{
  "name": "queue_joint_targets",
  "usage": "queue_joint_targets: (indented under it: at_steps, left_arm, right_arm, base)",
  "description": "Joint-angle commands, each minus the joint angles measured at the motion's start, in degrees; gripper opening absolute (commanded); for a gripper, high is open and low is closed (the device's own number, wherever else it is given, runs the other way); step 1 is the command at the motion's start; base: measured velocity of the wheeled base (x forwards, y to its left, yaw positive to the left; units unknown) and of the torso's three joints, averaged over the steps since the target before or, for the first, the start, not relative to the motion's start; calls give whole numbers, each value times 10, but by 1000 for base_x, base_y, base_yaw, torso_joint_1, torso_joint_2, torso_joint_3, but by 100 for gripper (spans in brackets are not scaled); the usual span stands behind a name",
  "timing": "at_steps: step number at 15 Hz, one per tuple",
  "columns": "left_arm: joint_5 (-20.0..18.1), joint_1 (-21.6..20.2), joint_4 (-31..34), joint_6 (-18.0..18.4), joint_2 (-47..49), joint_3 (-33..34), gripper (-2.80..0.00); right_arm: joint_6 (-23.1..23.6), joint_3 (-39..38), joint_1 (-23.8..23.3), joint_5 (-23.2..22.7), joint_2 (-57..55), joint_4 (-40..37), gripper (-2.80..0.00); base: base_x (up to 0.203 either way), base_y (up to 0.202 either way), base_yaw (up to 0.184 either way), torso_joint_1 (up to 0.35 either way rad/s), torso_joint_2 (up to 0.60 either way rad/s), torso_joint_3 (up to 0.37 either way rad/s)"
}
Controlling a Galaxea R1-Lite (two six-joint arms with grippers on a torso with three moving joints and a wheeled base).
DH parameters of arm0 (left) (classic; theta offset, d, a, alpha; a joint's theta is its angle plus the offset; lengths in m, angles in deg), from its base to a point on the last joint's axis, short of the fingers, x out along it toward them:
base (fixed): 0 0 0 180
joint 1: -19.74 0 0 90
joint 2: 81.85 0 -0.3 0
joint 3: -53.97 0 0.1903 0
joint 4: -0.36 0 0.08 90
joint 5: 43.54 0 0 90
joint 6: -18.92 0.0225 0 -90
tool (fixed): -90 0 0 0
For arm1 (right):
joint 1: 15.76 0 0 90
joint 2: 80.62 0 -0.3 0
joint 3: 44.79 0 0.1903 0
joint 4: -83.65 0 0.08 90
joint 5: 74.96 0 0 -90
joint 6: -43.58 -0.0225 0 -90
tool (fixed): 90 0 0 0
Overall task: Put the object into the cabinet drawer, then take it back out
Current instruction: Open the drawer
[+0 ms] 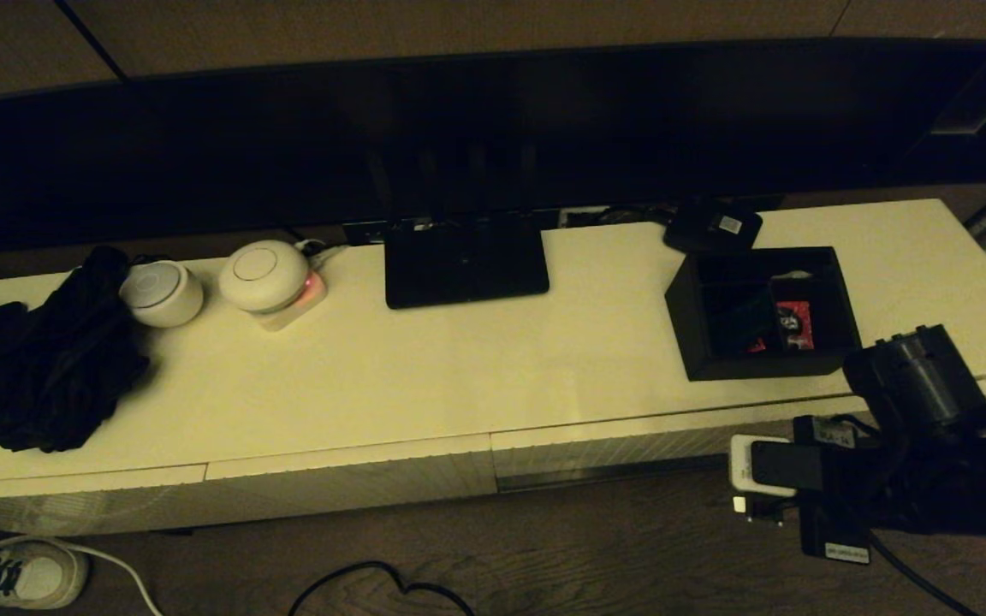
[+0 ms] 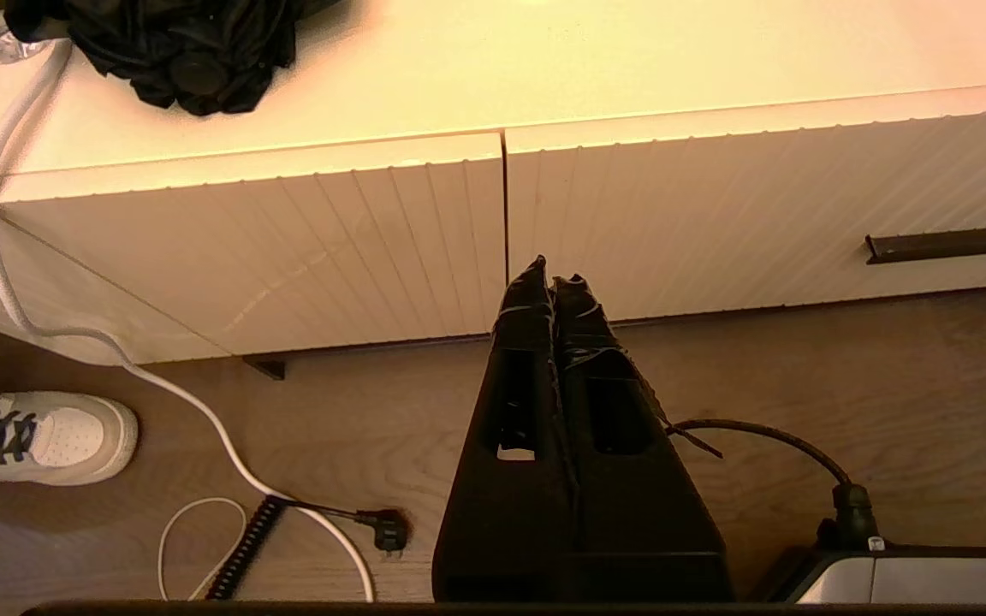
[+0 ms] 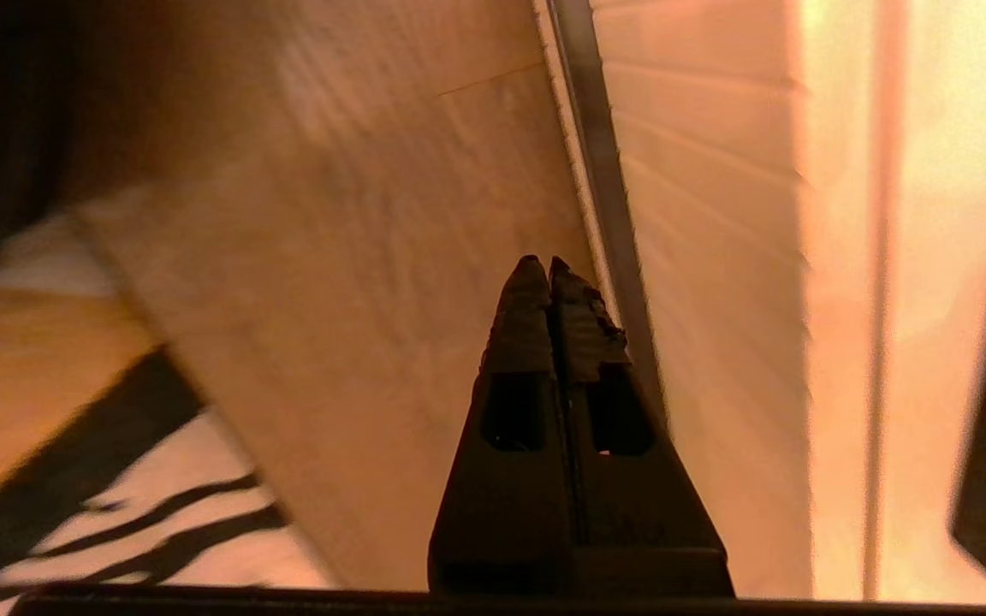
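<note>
Organiser box (image 1: 763, 315) sits on worktop (image 1: 459, 368), above and beyond right end effector (image 3: 549, 265), which is empty, fingers pressed together, beside ribbed drawer front (image 3: 707, 257). Left end effector (image 2: 551, 281) parked, likewise closed.

On the counter (image 1: 459, 376), the organiser box (image 1: 763, 312) sits at the right of the frame, the router (image 1: 466, 261) upper centre, the bundled cloth (image 1: 52, 368) far left, with the drawer front (image 1: 630, 449) along the edge below.

Dim warm light, cream cabinet top (image 1: 424, 368), dark wood floor (image 1: 613, 547), dark TV (image 1: 459, 128) behind
</note>
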Motion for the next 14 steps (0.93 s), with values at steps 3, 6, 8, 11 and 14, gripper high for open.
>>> queue_joint_targets:
  at_steps: [3, 6, 8, 11, 14]
  left_arm:
    - [0, 0, 0, 0, 0, 2, -280]
    - [0, 0, 0, 0, 0, 2, -280]
    - [0, 0, 0, 0, 0, 2, -280]
    - [0, 0, 0, 0, 0, 2, -280]
    - [0, 0, 0, 0, 0, 2, -280]
  right_arm:
    - [37, -68, 0, 2, -57, 98, -280]
    - [57, -109, 0, 2, -82, 193, -280]
    - [68, -120, 1, 2, -91, 216, -280]
    - [105, -148, 1, 2, -108, 264, -280]
    - [114, -168, 1, 2, -149, 320, -280]
  base:
    - [0, 0, 0, 0, 0, 0]
    - [0, 0, 0, 0, 0, 0]
    - [0, 0, 0, 0, 0, 0]
    - [0, 0, 0, 0, 0, 0]
    - [0, 0, 0, 0, 0, 0]
